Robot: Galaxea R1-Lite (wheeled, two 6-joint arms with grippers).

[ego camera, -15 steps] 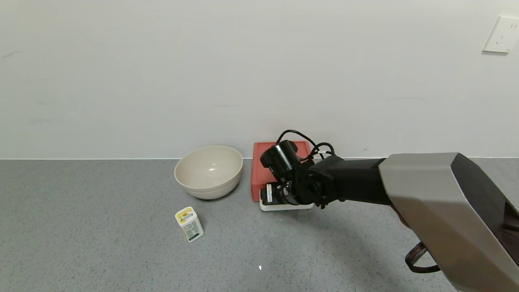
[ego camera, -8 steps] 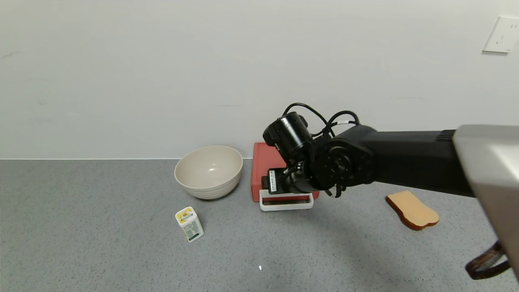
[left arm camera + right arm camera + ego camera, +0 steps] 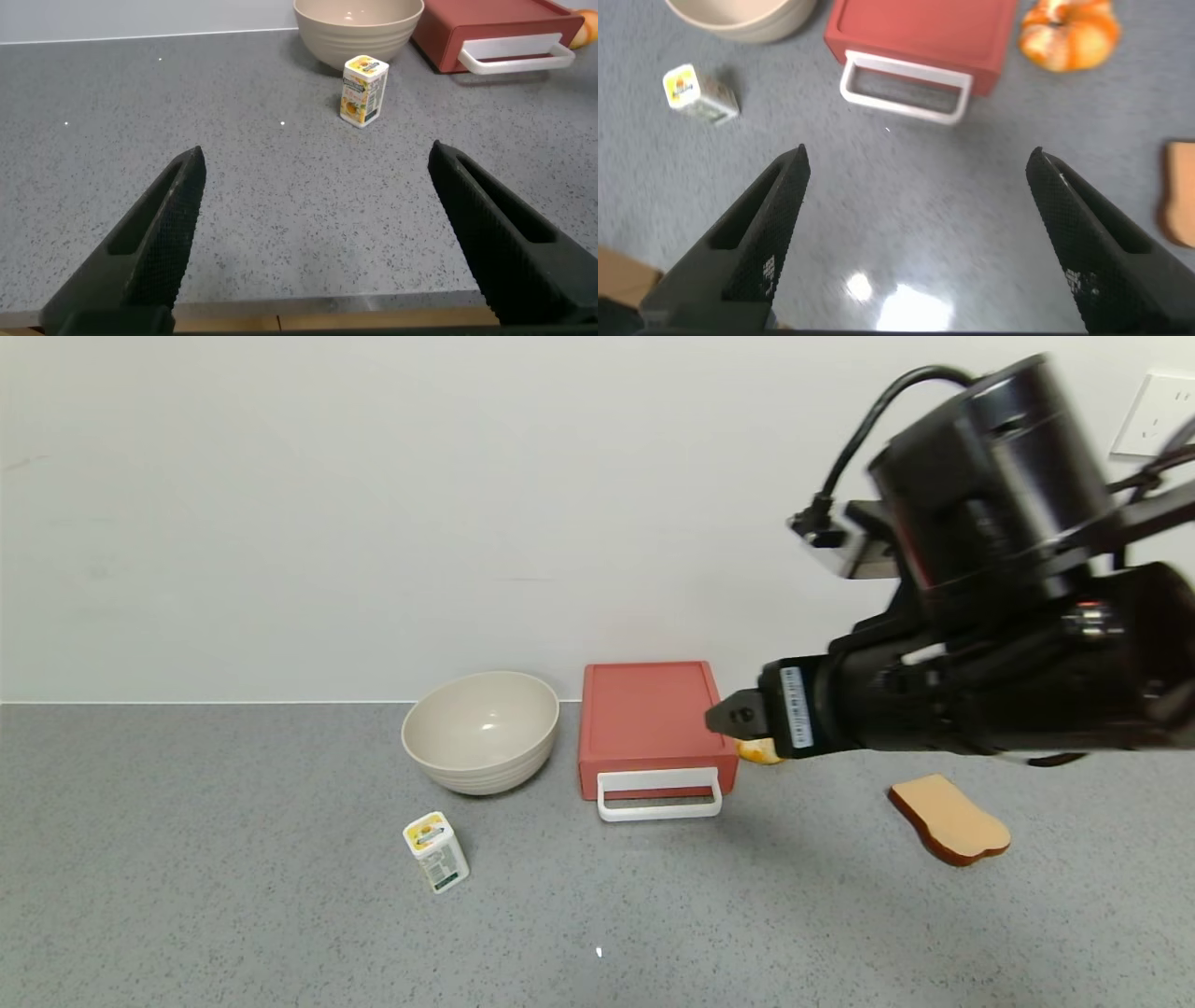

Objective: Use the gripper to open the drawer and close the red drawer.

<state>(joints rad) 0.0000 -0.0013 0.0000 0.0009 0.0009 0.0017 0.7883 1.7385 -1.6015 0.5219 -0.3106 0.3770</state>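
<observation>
The salmon-red drawer (image 3: 648, 721) stands by the wall, its tray pushed in flush and its white loop handle (image 3: 659, 794) lying out in front. My right gripper (image 3: 736, 720) hangs raised in the air to the right of the drawer, apart from it. In the right wrist view this gripper (image 3: 917, 154) is open and empty, above bare counter, with the drawer (image 3: 924, 35) and handle (image 3: 906, 89) beyond it. My left gripper (image 3: 316, 149) is open and empty, raised near the counter's front edge, far from the drawer (image 3: 495, 26).
A beige bowl (image 3: 481, 728) stands left of the drawer. A small white and yellow carton (image 3: 436, 851) stands in front of the bowl. A small orange pumpkin (image 3: 1067, 35) lies right of the drawer. A bread slice (image 3: 949, 819) lies farther right. The wall is close behind.
My right gripper has left the drawer handle and risen up and to the right, nearer the camera. The pumpkin and the bread slice came into view.
</observation>
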